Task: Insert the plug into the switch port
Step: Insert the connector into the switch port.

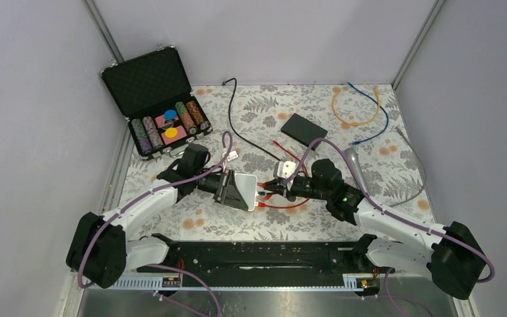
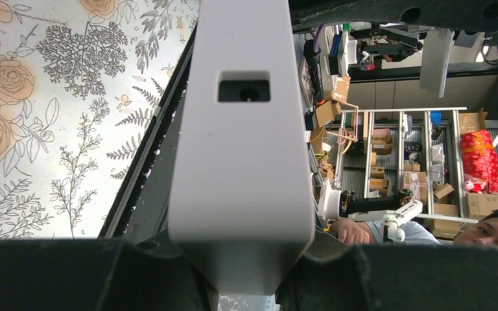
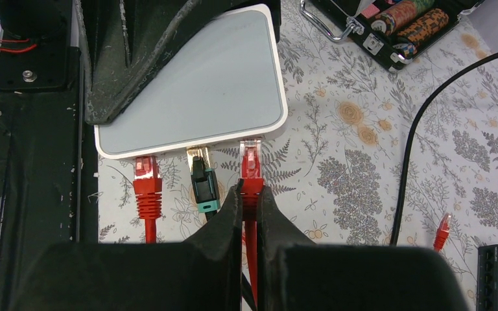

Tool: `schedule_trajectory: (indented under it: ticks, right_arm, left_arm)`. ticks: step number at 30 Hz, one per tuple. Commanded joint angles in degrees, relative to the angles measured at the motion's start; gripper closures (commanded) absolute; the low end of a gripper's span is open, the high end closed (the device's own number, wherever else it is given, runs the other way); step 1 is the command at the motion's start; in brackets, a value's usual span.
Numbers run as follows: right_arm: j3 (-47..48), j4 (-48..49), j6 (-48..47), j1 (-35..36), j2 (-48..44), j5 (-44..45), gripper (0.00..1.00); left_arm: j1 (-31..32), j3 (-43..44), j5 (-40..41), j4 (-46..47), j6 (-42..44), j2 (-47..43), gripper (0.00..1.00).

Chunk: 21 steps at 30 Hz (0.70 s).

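Counter, flower-patterned surface: items found lying on it.
Far left corner: an open black case, rows of chips in its tray. Far middle: a flat black box, with a black cable running past it from the back edge. Far right: an orange cable and a blue cable, tangled together. Right side: a grey cable. Near the black box: a loose red plug.
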<state>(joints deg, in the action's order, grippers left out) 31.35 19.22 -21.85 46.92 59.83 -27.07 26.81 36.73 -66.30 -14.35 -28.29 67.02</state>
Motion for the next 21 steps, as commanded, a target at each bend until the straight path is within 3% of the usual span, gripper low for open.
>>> schedule_trajectory:
  ticks: [1, 7, 17, 21]
  right_arm:
    - [0.42, 6.53, -0.63, 1.11, -1.11, -5.59, 1.00]
    - [1.27, 0.38, -4.15, 1.51, -3.35, -9.57, 1.00]
    - [2.03, -6.25, -8.63, 2.44, -4.98, -13.97, 1.00]
    - [1.25, -3.80, -8.02, 2.80, -5.16, -12.70, 1.00]
  left_arm:
    - [1.07, 3.04, -3.16, 2.04, 0.78, 1.83, 1.00]
    - [1.71, 7.28, -2.55, -9.27, 9.72, 3.97, 1.00]
    - [2.52, 10.05, -1.50, -13.25, 14.36, 5.66, 1.00]
    - [2.68, 11.34, -1.42, -13.26, 14.10, 5.94, 1.00]
